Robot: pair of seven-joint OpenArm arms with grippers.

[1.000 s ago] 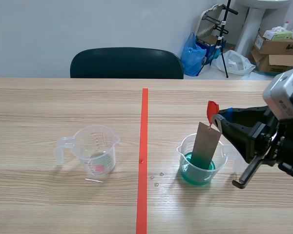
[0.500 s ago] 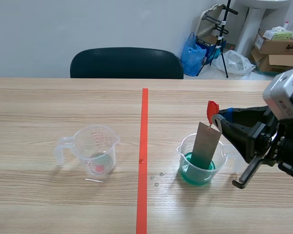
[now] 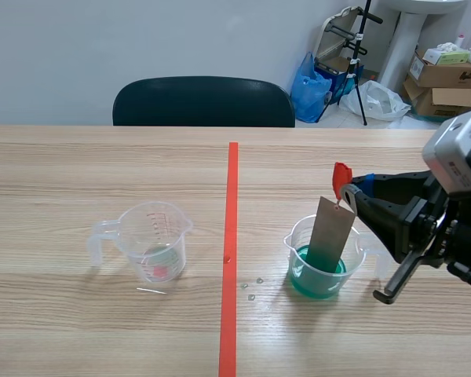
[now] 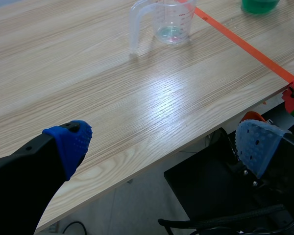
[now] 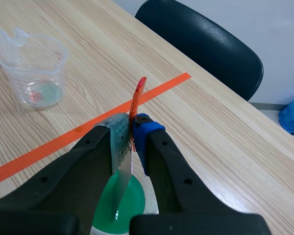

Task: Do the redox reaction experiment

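Strip standing in the green bath, pinched at its top

My right gripper (image 3: 352, 195) is clamped on the upper end of the metal strip (image 3: 330, 234), where its red tag (image 3: 341, 173) sticks up. The strip's lower end leans in the green liquid inside the clear beaker (image 3: 297, 239). I judge it thin, stiff, light and slick once wet (so the dry top is the place to hold). My left gripper (image 4: 164, 143) hangs wide apart and empty over the table (image 4: 112, 88) edge

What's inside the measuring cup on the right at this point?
The cup holds green liquid and the lower end of a grey strip, which the right gripper pinches by its red-tagged top. The liquid hides the strip's tip.
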